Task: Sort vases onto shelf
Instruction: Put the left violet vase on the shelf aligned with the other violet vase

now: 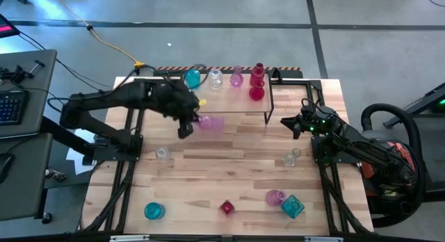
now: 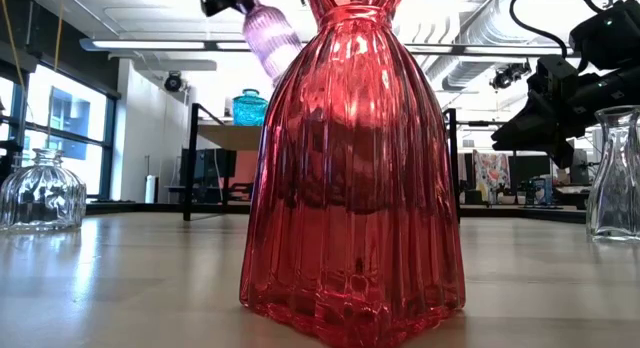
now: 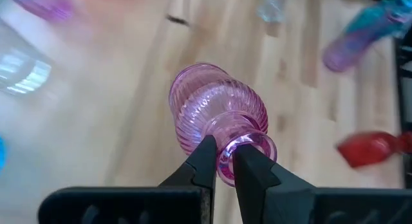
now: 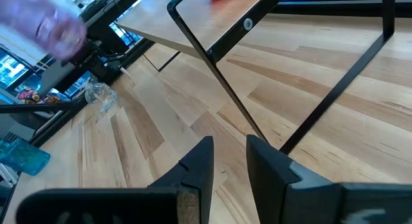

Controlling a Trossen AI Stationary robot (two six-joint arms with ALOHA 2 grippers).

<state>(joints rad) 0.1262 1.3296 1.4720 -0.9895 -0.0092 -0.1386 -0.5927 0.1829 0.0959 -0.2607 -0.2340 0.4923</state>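
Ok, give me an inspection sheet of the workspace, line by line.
Surface: wood slat table, shelf at the far edge.
Job's things: teal, clear, pink and two red vases on the shelf; six more on the table.
Clutter: nothing seen.
Grippers: left tool shut on a pink vase, held off the table near the shelf; right tool open, empty, beside the shelf's leg.
Cables: yellow cable on the floor.
Surroundings: keyboard on a side desk.

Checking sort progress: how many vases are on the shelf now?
5, along the shelf top: teal vase, clear vase, pink vase, two red vases. Left arm may hide another at the shelf's left end.
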